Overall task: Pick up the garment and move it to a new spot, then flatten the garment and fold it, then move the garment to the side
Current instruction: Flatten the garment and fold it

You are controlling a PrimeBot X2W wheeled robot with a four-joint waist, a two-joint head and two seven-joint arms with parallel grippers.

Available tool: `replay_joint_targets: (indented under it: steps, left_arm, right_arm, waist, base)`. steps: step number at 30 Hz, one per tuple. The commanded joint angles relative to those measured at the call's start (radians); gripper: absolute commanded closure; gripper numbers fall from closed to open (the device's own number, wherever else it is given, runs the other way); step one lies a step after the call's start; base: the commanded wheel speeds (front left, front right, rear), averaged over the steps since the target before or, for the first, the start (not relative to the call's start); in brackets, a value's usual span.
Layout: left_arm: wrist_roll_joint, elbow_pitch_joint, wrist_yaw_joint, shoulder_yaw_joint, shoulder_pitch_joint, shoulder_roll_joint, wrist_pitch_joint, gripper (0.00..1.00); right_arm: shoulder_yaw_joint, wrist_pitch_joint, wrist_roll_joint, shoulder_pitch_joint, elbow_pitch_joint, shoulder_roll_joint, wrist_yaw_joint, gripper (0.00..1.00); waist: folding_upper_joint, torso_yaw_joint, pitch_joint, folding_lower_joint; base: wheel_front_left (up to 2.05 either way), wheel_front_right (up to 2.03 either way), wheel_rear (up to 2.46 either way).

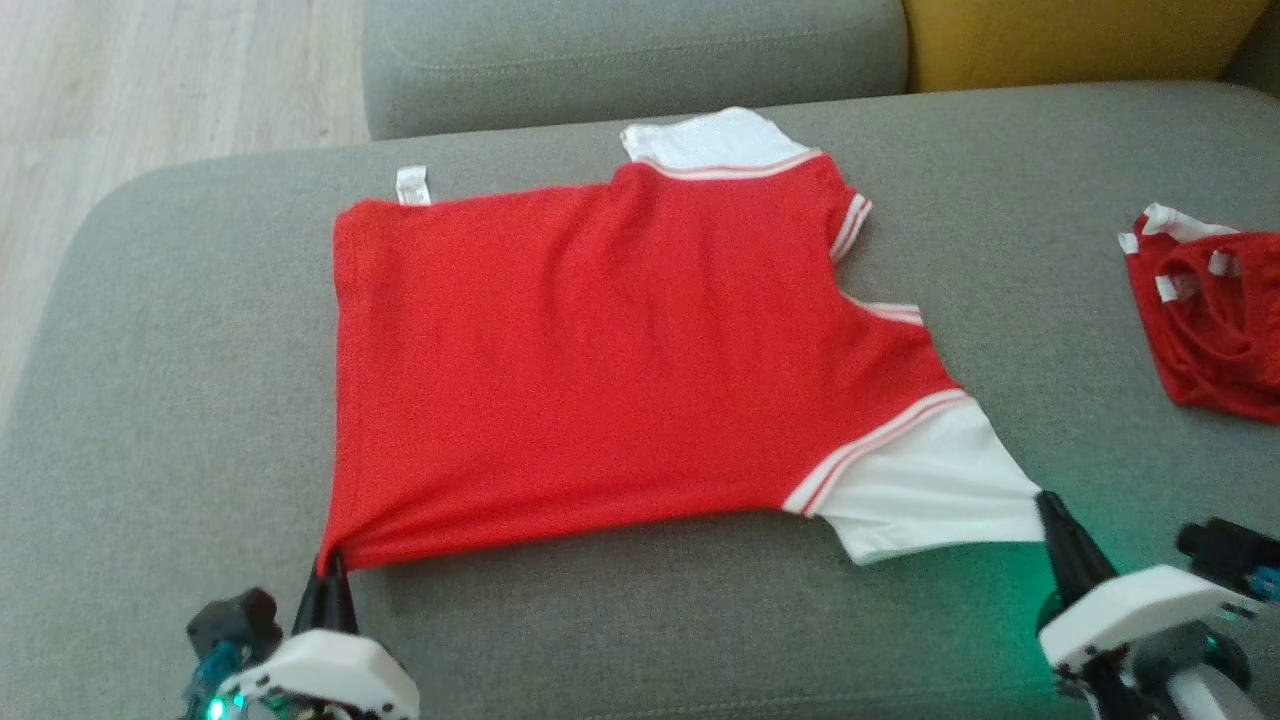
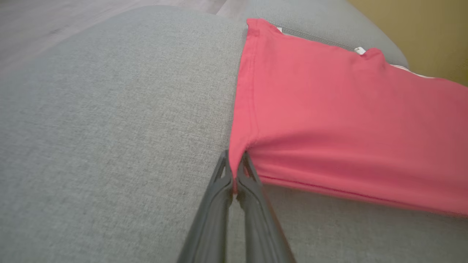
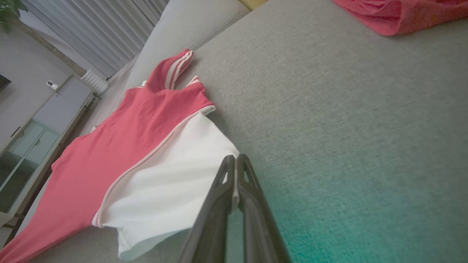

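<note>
A red garment (image 1: 600, 360) with white sleeves and striped trim lies spread across the grey couch seat (image 1: 180, 400), hem to the left, sleeves to the right. My left gripper (image 1: 328, 565) is shut on the garment's near hem corner; in the left wrist view the red cloth (image 2: 329, 120) bunches between the dark fingers (image 2: 219, 182). My right gripper (image 1: 1045, 500) is shut on the edge of the near white sleeve (image 1: 930, 490); the right wrist view shows the sleeve (image 3: 172, 182) pinched at the fingertips (image 3: 228, 171).
A second red and white garment (image 1: 1210, 320) lies crumpled at the seat's right side, also at the top of the right wrist view (image 3: 398, 12). Grey back cushions (image 1: 630, 60) and a yellow cushion (image 1: 1070, 40) stand behind. Wooden floor (image 1: 150, 90) lies beyond the left edge.
</note>
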Motion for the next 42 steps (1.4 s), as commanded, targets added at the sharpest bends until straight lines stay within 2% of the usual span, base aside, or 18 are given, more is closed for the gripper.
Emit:
replay_joint_targets:
  steps: [1,8,15,22,27,34,35,36,37,38,42]
  left_arm:
    - [-0.002,-0.060,0.013,0.037,-0.006,0.024,-0.013,1.00]
    - [0.021,-0.158,0.018,0.030,0.003,0.024,-0.013,1.00]
    - [0.064,-0.127,-0.003,-0.007,-0.153,0.024,-0.014,1.00]
    - [0.114,-0.013,-0.043,-0.036,-0.346,0.025,-0.014,1.00]
    - [0.111,0.069,-0.052,-0.043,-0.443,0.025,-0.014,1.00]
    - [0.097,0.095,-0.050,-0.068,-0.538,0.024,-0.014,1.00]
    - [0.097,0.100,-0.049,-0.070,-0.545,0.024,-0.014,0.92]
    - [0.097,0.102,-0.047,-0.071,-0.551,0.024,-0.014,0.56]
    - [0.095,0.101,-0.044,-0.072,-0.555,0.024,-0.014,0.00]
    - [0.087,0.095,-0.043,-0.071,-0.556,0.024,-0.014,0.00]
    - [0.047,0.062,-0.036,-0.069,-0.522,0.024,-0.014,0.00]
  right_arm:
    - [-0.023,0.004,-0.003,-0.001,-0.050,-0.039,0.006,1.00]
    - [-0.102,0.037,-0.033,-0.013,-0.165,-0.019,0.006,1.00]
    - [-0.134,0.050,-0.094,-0.155,-0.202,0.031,0.006,1.00]
    - [-0.112,0.035,-0.157,-0.349,-0.133,0.054,0.006,1.00]
    - [-0.106,-0.007,-0.202,-0.463,-0.036,0.057,0.006,1.00]
    - [-0.100,-0.096,-0.251,-0.566,0.089,0.066,0.006,1.00]
    - [-0.097,-0.101,-0.250,-0.576,0.107,0.070,0.006,1.00]
    - [-0.096,-0.108,-0.248,-0.584,0.124,0.076,0.006,1.00]
    - [-0.095,-0.116,-0.247,-0.592,0.140,0.081,0.006,0.73]
    - [-0.093,-0.126,-0.240,-0.598,0.148,0.090,0.006,0.00]
    - [-0.076,-0.173,-0.236,-0.598,0.159,0.099,0.006,0.00]
  waist:
    - [0.0000,0.006,-0.001,0.0000]
    - [0.0000,0.027,0.027,0.0000]
    - [0.0000,0.047,0.086,0.0000]
    - [0.0000,0.060,0.170,0.0000]
    - [0.0000,0.069,0.229,0.0000]
    - [0.0000,0.082,0.290,0.0000]
    - [0.0000,0.082,0.295,0.0000]
    - [0.0000,0.081,0.300,0.0000]
    - [0.0000,0.080,0.304,0.0000]
    - [0.0000,0.079,0.308,0.0000]
    - [0.0000,0.072,0.314,0.0000]
  base:
    - [0.00,0.00,0.00]
    - [0.00,0.00,0.00]
    - [0.00,0.00,0.00]
    - [0.00,0.00,0.00]
    - [0.00,0.00,0.00]
    - [0.00,0.00,0.00]
    - [0.00,0.00,0.00]
    - [0.00,0.00,0.00]
    - [0.00,0.00,0.00]
    - [0.00,0.00,0.00]
    - [0.00,0.00,0.00]
